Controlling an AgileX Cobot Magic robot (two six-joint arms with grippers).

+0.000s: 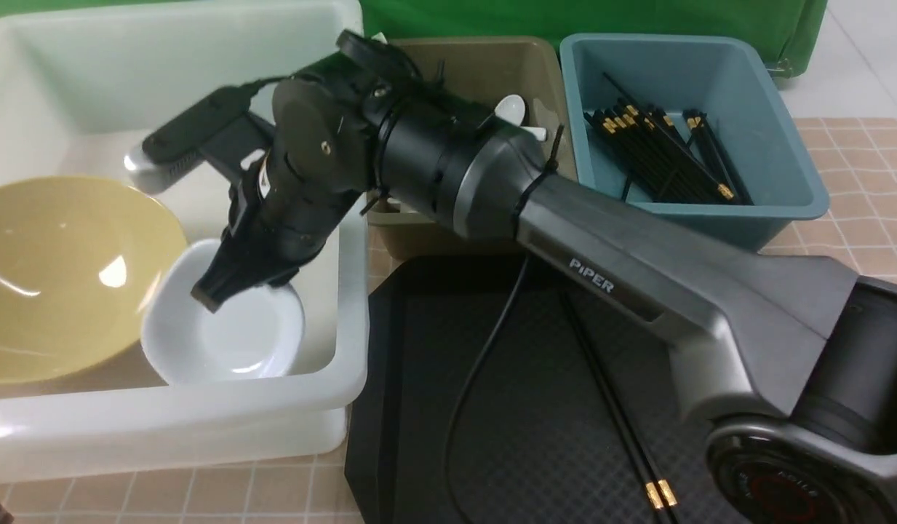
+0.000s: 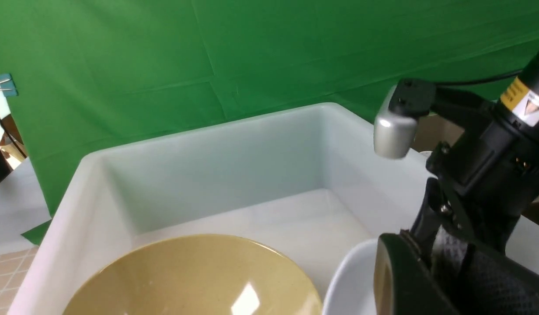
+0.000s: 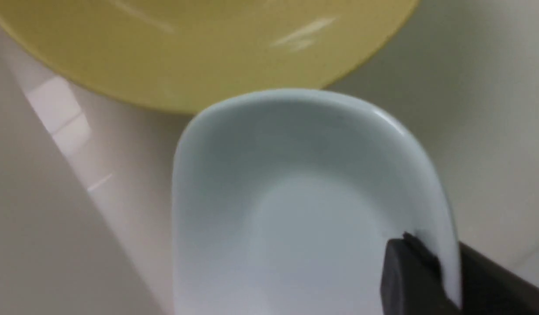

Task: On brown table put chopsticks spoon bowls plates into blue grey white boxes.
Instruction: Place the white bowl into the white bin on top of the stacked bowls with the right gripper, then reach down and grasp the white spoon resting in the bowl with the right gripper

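My right gripper [image 1: 209, 295] reaches into the white tub [image 1: 201, 415] and is slightly open at the rim of the small white bowl [image 1: 230, 342], one finger inside and one outside [image 3: 444, 258]. The yellow bowl [image 1: 55, 276] leans beside it in the same tub. In the left wrist view the right gripper [image 2: 426, 262] stands over the white bowl [image 2: 352, 280], next to the yellow bowl [image 2: 186, 280]. Several chopsticks [image 1: 659, 153] lie in the blue bin [image 1: 783, 167]. A white spoon [image 1: 512, 109] sits in the grey bin [image 1: 484, 65]. Plates are out of view.
A black textured tray [image 1: 419, 364] lies in front of the bins with a pair of chopsticks [image 1: 615, 415] and the arm's cable on it. The right arm crosses above the tray and the grey bin. Brown tiled table [image 1: 870, 167] shows at the right.
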